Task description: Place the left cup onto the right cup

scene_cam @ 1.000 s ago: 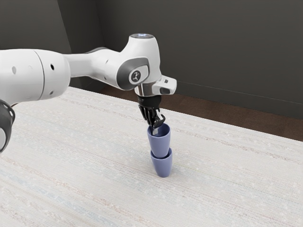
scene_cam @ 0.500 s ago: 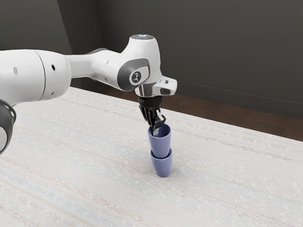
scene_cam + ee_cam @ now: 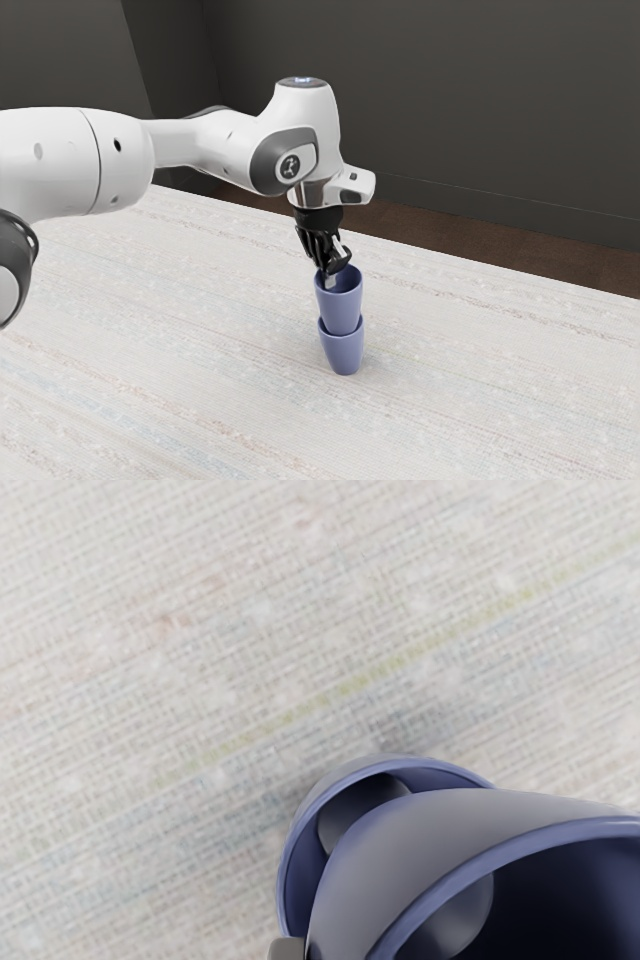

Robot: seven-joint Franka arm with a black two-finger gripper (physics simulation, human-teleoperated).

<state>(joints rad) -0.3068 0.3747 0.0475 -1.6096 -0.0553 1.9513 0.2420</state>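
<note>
There were two blue cups, both straight below the gripper (image 3: 328,268): one upper cup (image 3: 338,300) at its fingertips, and one lower cup (image 3: 343,352) beneath that, with the upper one nested in it. One pale woven surface (image 3: 150,330) carried them. One white arm (image 3: 200,145) reached in, bearing that one gripper.

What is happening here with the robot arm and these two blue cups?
A white robot arm reaches over the table, and its black gripper pinches the rim of the upper cup. That purple-blue cup is upright, nested in the mouth of the lower cup, which has the same colour and stands on the pale table. The stack looks made, but the gripper has not let go yet.
</note>
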